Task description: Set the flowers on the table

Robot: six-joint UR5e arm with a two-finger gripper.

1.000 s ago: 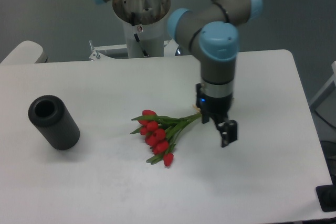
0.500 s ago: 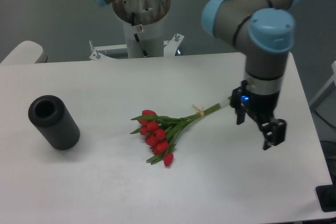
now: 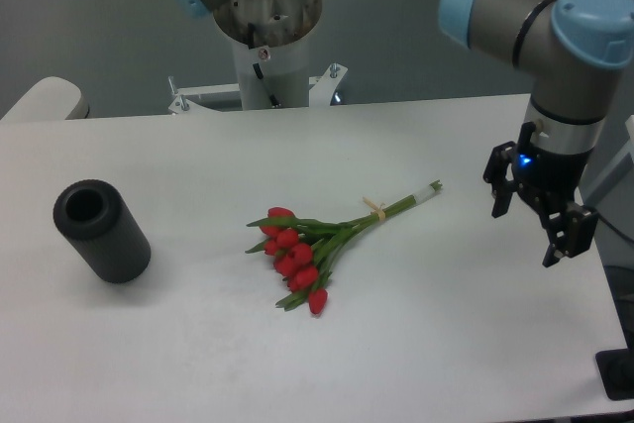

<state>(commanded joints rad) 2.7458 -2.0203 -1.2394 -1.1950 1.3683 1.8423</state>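
The flowers (image 3: 307, 250), red tulips with green stems tied by a pale band, lie flat on the white table (image 3: 218, 156) near its middle, stem ends pointing up and right. My gripper (image 3: 530, 227) hangs over the table's right side, well clear of the stem tips. Its fingers (image 3: 560, 240) stand apart and hold nothing.
A dark grey hollow cylinder (image 3: 101, 231) stands upright at the left of the table. The arm's base column (image 3: 267, 37) rises behind the far edge. The table's right edge runs just past the gripper.
The gripper has moved to the right, away from the stem ends, and stands open. The flowers stay where they lay.
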